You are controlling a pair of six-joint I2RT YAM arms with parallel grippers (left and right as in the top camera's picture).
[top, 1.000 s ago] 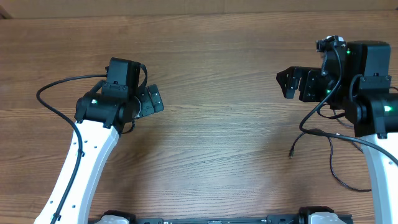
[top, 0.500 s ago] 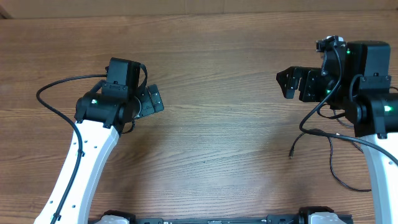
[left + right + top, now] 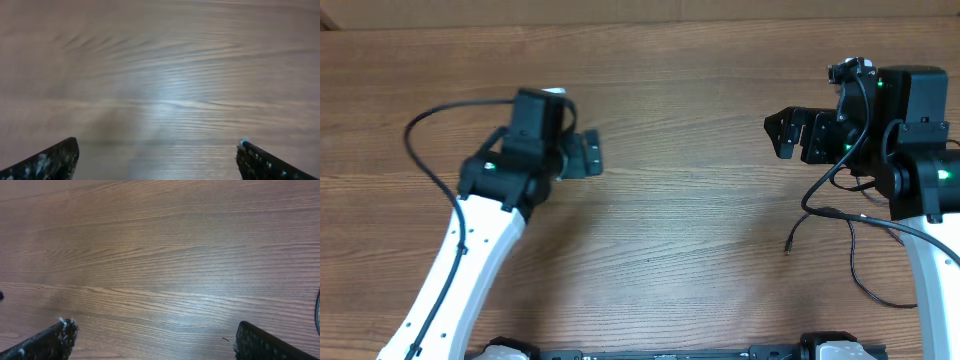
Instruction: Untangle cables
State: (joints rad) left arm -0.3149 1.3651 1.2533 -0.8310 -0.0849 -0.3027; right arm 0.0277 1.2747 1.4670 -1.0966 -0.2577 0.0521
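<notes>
A thin black cable lies on the wooden table at the right, beside my right arm. One small plug end points toward the table's middle, and a loose loop trails near the front right. My right gripper hovers open behind that plug, nothing between its fingers. In the right wrist view a sliver of black cord shows at the right edge. My left gripper is open over bare wood at the left, far from the cable. Its wrist view is blurred, with the gripper over empty table.
Thicker black wires run along both arms. The table's far edge runs along the top of the overhead view. Both arm bases sit at the front edge.
My left arm has swung toward the middle and slightly farther back, its gripper still open. The right arm and the cable have not moved.
</notes>
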